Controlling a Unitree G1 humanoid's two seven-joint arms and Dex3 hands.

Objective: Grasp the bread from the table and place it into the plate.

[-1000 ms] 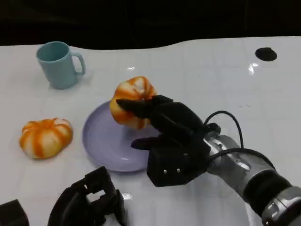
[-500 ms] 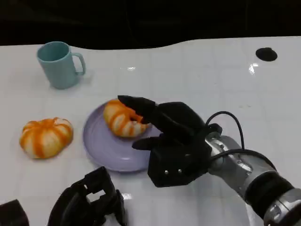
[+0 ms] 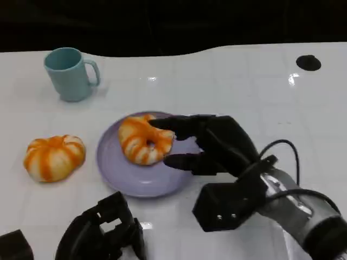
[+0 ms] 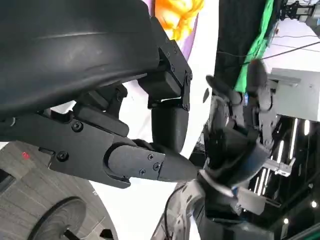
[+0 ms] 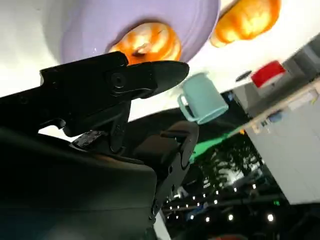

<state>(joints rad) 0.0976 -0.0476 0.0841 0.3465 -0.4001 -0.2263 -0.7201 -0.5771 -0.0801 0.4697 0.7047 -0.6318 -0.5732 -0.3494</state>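
No writing is readable; the glossy, ridged orange-and-white bread [image 3: 144,140] lies on the smooth round lilac plate [image 3: 116,173], right hand [image 3: 217,146] fingers apart, empty

Bread on my plate.
The orange-and-white striped bread [image 3: 145,138] lies tilted in the lavender plate [image 3: 116,169]; a second similar bread [image 3: 53,157] sits left on the table.

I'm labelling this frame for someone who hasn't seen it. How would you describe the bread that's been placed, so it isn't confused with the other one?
Start at the lavender plate in the middle of the white table. The bread lies on it, an orange-and-white striped bun, with the right hand open just beside it. The similar bun lies on the bare table to the plate's left, below the teal mug.
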